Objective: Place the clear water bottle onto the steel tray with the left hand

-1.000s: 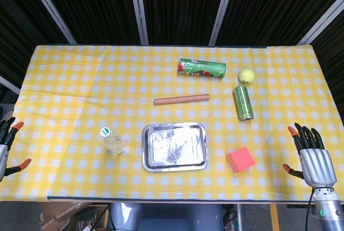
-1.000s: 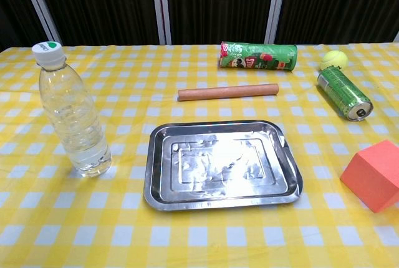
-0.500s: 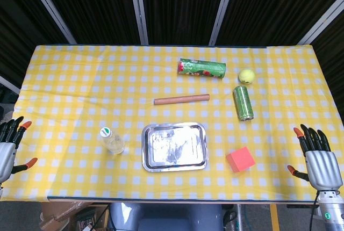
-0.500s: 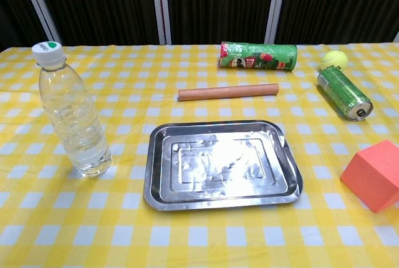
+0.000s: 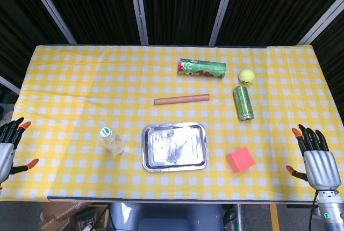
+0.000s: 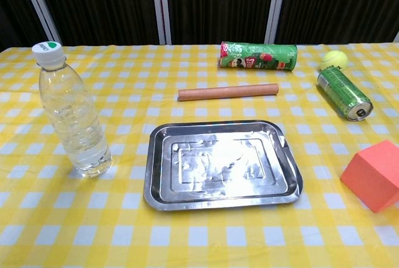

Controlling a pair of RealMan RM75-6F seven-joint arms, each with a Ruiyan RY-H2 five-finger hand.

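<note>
While both robot hands (image 5: 8,148) (image 5: 317,158) splay empty, 1 bottle (image 6: 73,118), 1 tray (image 6: 221,198), apart.

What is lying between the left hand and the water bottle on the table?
Only bare checked cloth lies between the left hand and the water bottle, as the head view shows.

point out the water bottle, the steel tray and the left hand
water bottle (image 6: 73,118), chest view, middle of its clear body
steel tray (image 6: 218,130), chest view, far rim
left hand (image 5: 6,150), head view, back of the hand at the frame's left edge
</note>
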